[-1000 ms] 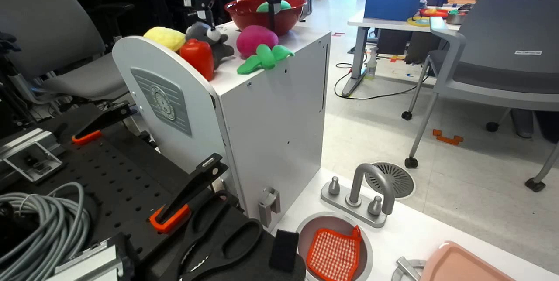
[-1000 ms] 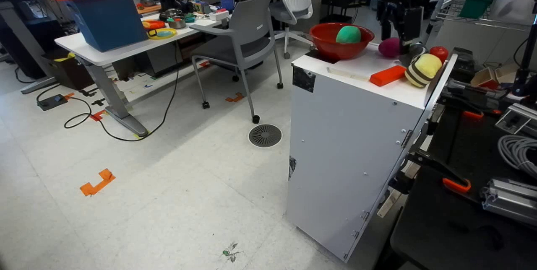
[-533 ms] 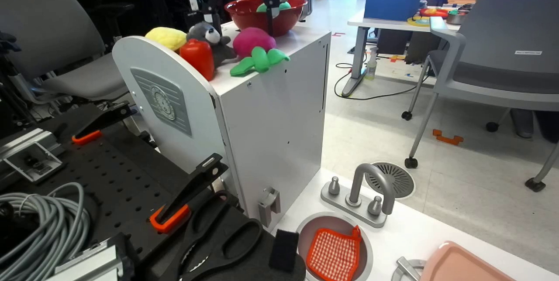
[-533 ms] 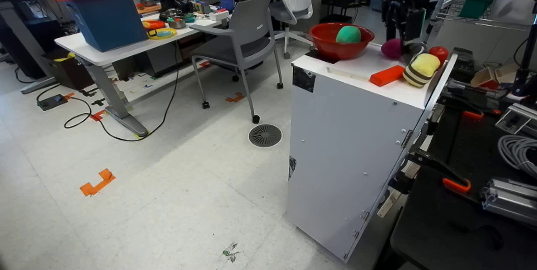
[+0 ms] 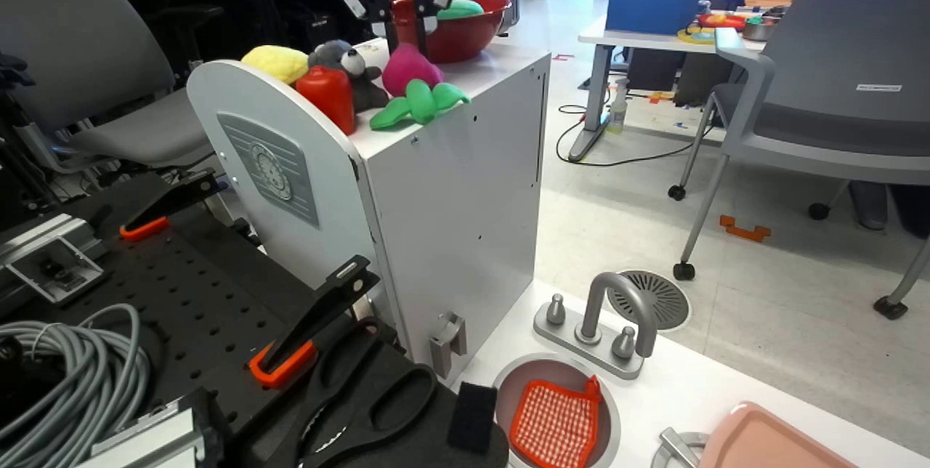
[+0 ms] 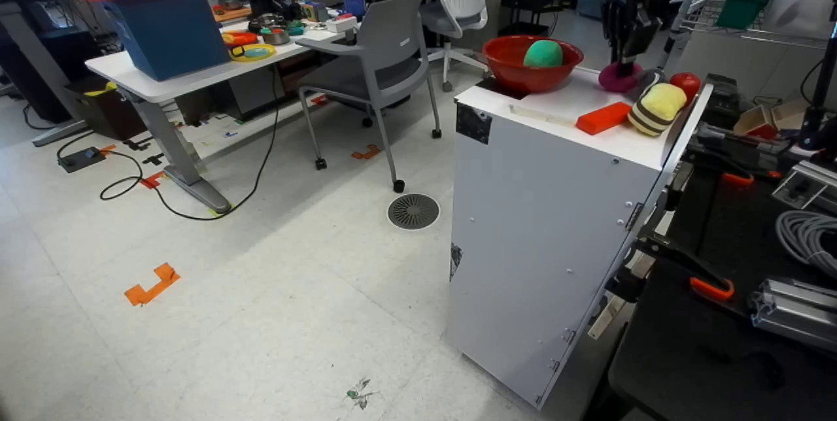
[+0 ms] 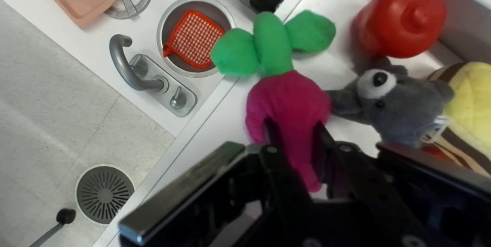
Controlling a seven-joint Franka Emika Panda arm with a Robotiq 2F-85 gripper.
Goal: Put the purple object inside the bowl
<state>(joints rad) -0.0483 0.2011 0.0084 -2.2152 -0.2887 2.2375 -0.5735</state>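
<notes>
The purple object, a magenta soft toy with green leaves, lies on the white cabinet top. My gripper is shut on its narrow end, and the cloth bulges around the fingers in the wrist view. Both exterior views show the gripper reaching down onto the toy from above. Beside it stands the wide red bowl, holding a green round thing. The bowl is partly behind the gripper in an exterior view and out of the wrist view.
A grey plush toy touches or nearly touches the purple one. Close by are a red pepper, a yellow striped toy and a red block. The cabinet's raised end panel stands beside the pepper; its long edge drops to the floor.
The fingers have come together from wide apart and now squeeze the purple toy. It has shifted slightly toward the grey toy, and its magenta body is pinched narrower at the top.
</notes>
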